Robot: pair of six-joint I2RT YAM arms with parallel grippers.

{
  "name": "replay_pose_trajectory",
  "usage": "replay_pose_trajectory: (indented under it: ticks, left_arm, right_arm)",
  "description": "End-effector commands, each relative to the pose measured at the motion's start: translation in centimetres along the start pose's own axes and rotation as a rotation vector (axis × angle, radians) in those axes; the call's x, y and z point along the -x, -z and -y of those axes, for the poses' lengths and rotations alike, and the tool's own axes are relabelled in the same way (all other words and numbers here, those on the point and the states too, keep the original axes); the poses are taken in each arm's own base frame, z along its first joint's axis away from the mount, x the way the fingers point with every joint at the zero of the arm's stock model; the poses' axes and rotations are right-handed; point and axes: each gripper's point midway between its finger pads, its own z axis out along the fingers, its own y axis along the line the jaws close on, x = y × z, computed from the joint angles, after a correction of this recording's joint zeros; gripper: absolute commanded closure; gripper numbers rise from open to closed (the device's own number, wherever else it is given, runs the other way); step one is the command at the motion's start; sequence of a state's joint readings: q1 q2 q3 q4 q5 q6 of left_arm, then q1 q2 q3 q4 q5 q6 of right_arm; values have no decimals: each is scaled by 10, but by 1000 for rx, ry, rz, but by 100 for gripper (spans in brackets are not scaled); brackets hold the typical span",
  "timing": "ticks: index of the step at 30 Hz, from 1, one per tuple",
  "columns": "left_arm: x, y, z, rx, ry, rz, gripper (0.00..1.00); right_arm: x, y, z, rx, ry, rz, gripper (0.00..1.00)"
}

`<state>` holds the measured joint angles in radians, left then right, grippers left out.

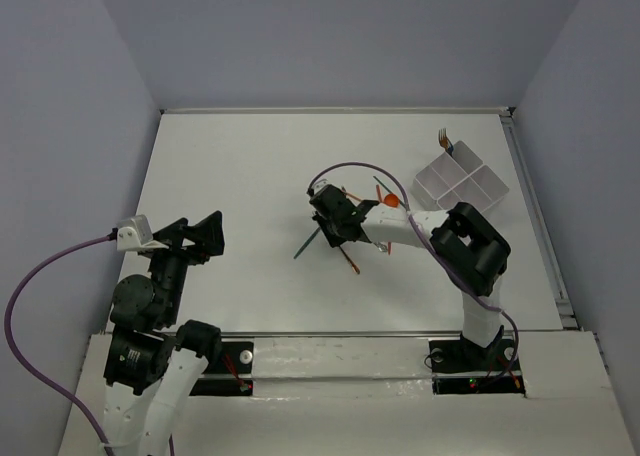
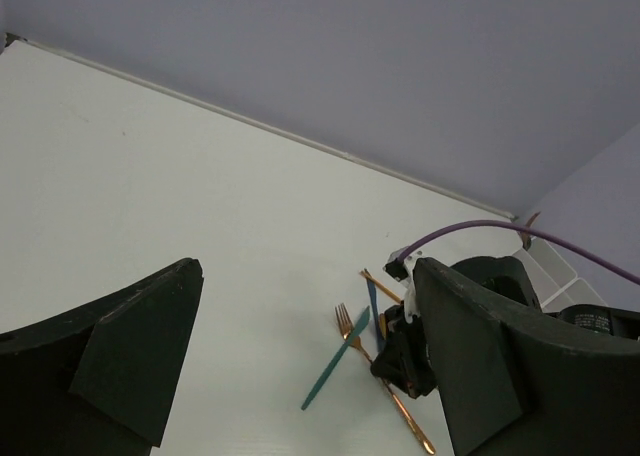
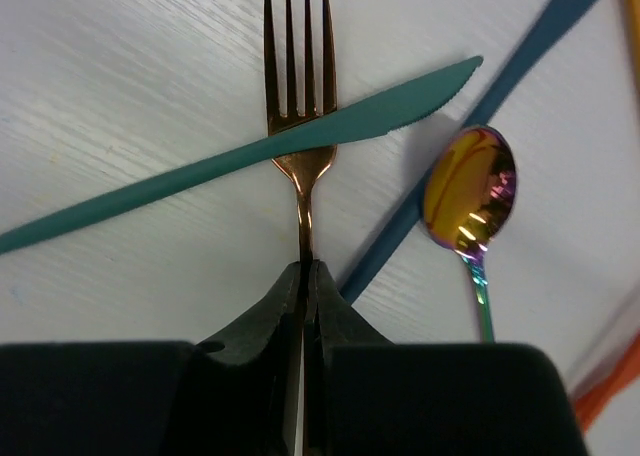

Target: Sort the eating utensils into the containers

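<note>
**At mid-bench, right jaws clenched on a copper fork**

At the middle of the bench [image 1: 240, 166], the right jaws are pressed together on the thin handle of a copper fork [image 3: 300, 106]. The right wrist view shows this closely: the two black fingers meet on the handle, and the tines point away from the camera. A teal knife [image 3: 250, 151] lies across the neck of the fork, just below the tines, so it rests on top of the fork. To the right of the fork there is a spoon [image 3: 470, 191] with a shiny gold and purple bowl. A dark blue handle [image 3: 520, 61] runs diagonally behind the spoon. An orange piece [image 3: 610, 386] shows at the lower right corner, but I cannot tell what it is.

The top view does not show the grip, because the right arm covers it. It shows instead the white tray [image 1: 462, 184] near the far right corner of the bench, well apart from the pile. A second fork [image 1: 443, 139] stands in its far compartment. A purple cable [image 1: 350, 171] arches over the right wrist.

The left jaws are released, with the fingers wide apart in the left wrist view and nothing between them. They hang at the left side of the bench, well apart from the utensils.
</note>
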<state>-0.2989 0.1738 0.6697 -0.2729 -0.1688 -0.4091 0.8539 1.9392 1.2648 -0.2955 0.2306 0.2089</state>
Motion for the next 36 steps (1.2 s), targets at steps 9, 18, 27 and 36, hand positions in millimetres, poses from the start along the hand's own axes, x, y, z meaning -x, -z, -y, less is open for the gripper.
replay_pose_trajectory:
  ticks: [9,18,27,36]
  left_arm:
    - [15,1,6,-30,-1,62,1]
    - [15,1,7,-33,0,62,1]
    - [16,2,7,-35,0,66,1]
    - [16,2,7,-36,-2,64,1]
  right_arm:
    - [-1,43,73,-452,224,-144,93]
    - [61,68,95,-628,87,174,93]
    - [99,96,143,-726,-48,357,93]
    - [157,197,269,-759,-409,835,93]
